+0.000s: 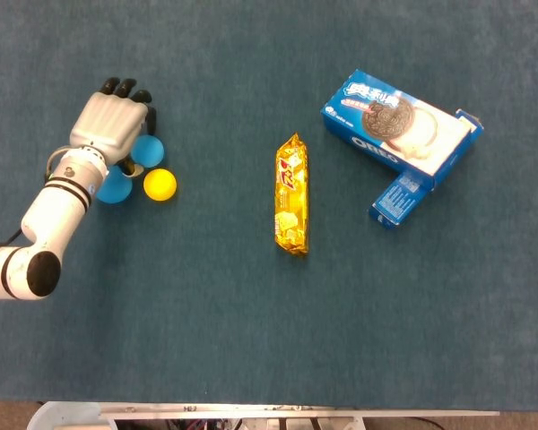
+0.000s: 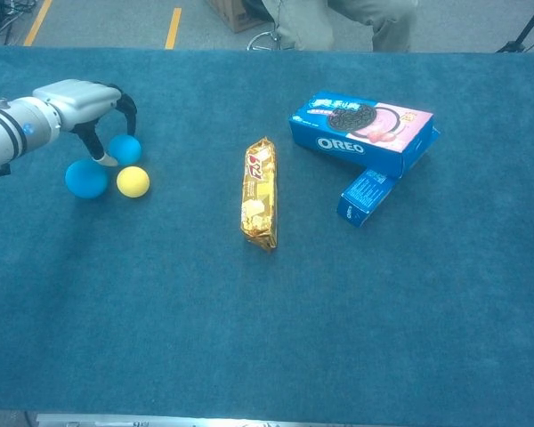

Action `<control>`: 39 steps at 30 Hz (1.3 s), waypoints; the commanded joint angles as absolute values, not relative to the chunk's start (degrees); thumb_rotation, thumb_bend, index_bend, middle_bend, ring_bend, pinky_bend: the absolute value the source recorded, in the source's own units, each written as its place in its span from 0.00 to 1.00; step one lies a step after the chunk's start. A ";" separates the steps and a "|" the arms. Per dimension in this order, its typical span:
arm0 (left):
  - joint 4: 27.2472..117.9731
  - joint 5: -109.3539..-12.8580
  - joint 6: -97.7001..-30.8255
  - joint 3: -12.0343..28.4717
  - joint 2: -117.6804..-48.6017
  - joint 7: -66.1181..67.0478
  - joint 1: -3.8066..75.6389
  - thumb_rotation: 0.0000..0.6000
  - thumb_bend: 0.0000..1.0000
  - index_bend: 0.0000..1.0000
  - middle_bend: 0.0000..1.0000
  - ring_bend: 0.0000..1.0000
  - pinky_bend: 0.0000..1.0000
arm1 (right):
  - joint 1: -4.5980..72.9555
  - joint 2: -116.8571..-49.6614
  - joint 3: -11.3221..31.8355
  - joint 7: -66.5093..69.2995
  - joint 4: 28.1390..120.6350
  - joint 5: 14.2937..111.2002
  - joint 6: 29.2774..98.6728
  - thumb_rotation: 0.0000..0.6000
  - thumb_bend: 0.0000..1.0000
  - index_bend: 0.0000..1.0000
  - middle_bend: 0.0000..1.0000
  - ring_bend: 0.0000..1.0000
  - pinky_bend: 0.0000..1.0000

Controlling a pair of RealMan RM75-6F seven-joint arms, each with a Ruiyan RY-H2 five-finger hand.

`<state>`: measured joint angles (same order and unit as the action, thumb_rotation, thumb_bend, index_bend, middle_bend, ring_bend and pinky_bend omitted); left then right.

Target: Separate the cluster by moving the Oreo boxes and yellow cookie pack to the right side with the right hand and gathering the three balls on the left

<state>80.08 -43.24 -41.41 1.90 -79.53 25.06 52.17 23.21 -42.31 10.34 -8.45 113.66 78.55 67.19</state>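
My left hand [image 1: 112, 121] [image 2: 76, 98] arches over a small blue ball [image 1: 150, 149] [image 2: 125, 149] at the far left and grips it between curled fingers and thumb. Close beside that ball are a larger blue ball [image 1: 116, 186] [image 2: 85, 178] and a yellow ball [image 1: 160, 184] [image 2: 133, 181]. The yellow cookie pack [image 1: 291, 194] [image 2: 259, 191] lies lengthwise in the middle of the table. At the right lies the large Oreo box [image 1: 399, 130] [image 2: 360, 129], and a small blue Oreo box [image 1: 399, 199] [image 2: 365, 196] lies under it, sticking out at both sides. My right hand shows in neither view.
The blue cloth table [image 1: 269, 340] [image 2: 267, 338] runs wide in front of and between the objects. Beyond its far edge are a seated person's legs [image 2: 338, 18] and a floor with yellow lines [image 2: 173, 27].
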 commanded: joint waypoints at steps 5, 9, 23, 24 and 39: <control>80.09 -42.10 -41.12 1.63 -79.85 26.04 52.95 1.00 0.19 0.32 0.14 0.00 0.05 | 23.05 -42.29 10.27 -7.74 113.11 78.51 67.22 1.00 0.14 0.24 0.46 0.42 0.48; 80.32 -41.24 -41.60 2.17 -79.71 25.69 53.12 1.00 0.19 0.31 0.13 0.00 0.05 | 22.98 -42.23 10.33 -7.31 112.83 78.59 67.36 1.00 0.14 0.24 0.46 0.42 0.48; 92.68 -46.03 -49.86 6.76 -70.26 18.82 49.06 1.00 0.19 0.29 0.13 0.00 0.05 | 23.41 -41.24 9.47 -5.04 112.41 82.94 66.18 1.00 0.14 0.24 0.46 0.41 0.48; 93.80 -46.64 -50.68 6.94 -69.35 18.17 48.43 1.00 0.19 0.28 0.13 0.00 0.05 | 23.50 -41.14 9.34 -4.99 112.35 83.63 66.05 1.00 0.14 0.24 0.46 0.40 0.48; 105.61 -63.95 -69.38 5.38 -60.90 9.04 34.19 1.00 0.19 0.24 0.12 0.00 0.05 | 27.48 -42.35 8.26 -6.91 114.08 92.00 61.73 1.00 0.14 0.24 0.46 0.37 0.48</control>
